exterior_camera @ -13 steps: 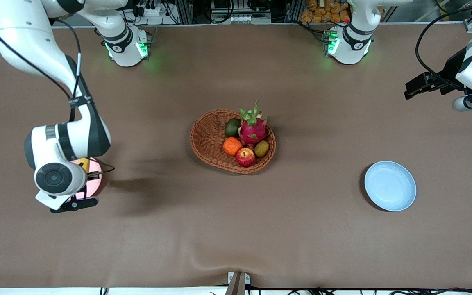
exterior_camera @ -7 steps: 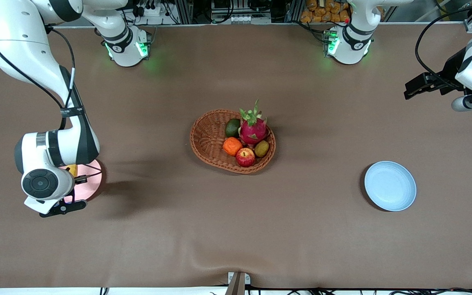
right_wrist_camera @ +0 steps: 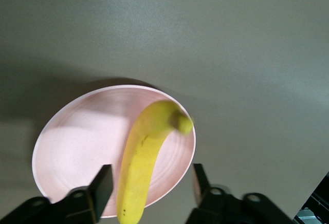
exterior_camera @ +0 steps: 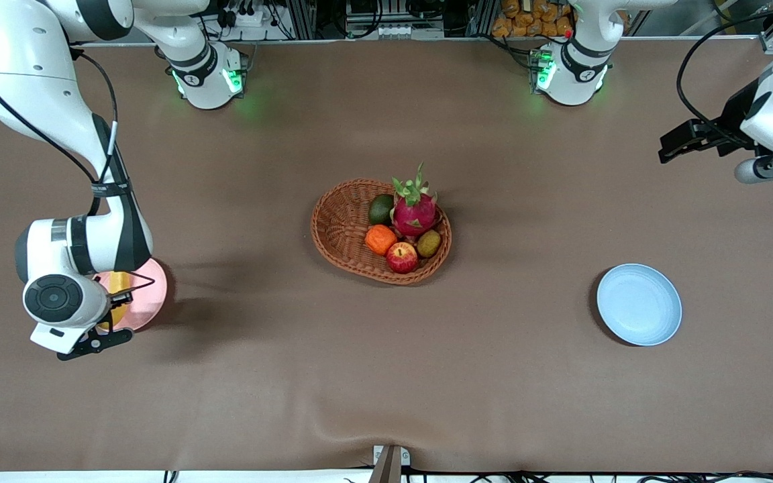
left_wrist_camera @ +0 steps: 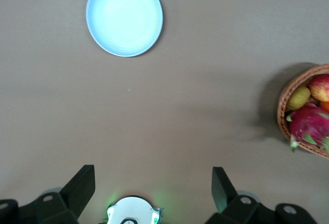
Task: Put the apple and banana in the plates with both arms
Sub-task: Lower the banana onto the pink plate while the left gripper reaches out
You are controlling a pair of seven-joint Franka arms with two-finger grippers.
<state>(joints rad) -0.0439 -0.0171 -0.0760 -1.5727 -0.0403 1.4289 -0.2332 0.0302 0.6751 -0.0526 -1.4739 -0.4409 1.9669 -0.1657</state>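
The yellow banana (right_wrist_camera: 146,157) lies over the pale pink plate (right_wrist_camera: 77,136) at the right arm's end of the table. My right gripper (right_wrist_camera: 150,178) hangs just above it, open, with a gap between each finger and the fruit. From the front, the right wrist covers only part of that pink plate (exterior_camera: 150,295), and a strip of banana (exterior_camera: 117,288) shows. The red apple (exterior_camera: 402,257) sits in the wicker basket (exterior_camera: 339,221) at mid-table. The pale blue plate (exterior_camera: 639,304) holds nothing. My left gripper (left_wrist_camera: 153,176) waits open, high over the left arm's end (exterior_camera: 678,143).
The basket also holds a pink dragon fruit (exterior_camera: 415,211), an orange fruit (exterior_camera: 380,239), a dark green fruit (exterior_camera: 381,209) and a brownish-green one (exterior_camera: 429,243). Brown cloth covers the table between the basket and each plate.
My right gripper has opened and let go of the banana over the pink plate. The right wrist has drifted toward its end of the table, uncovering more plate. The left arm has barely moved.
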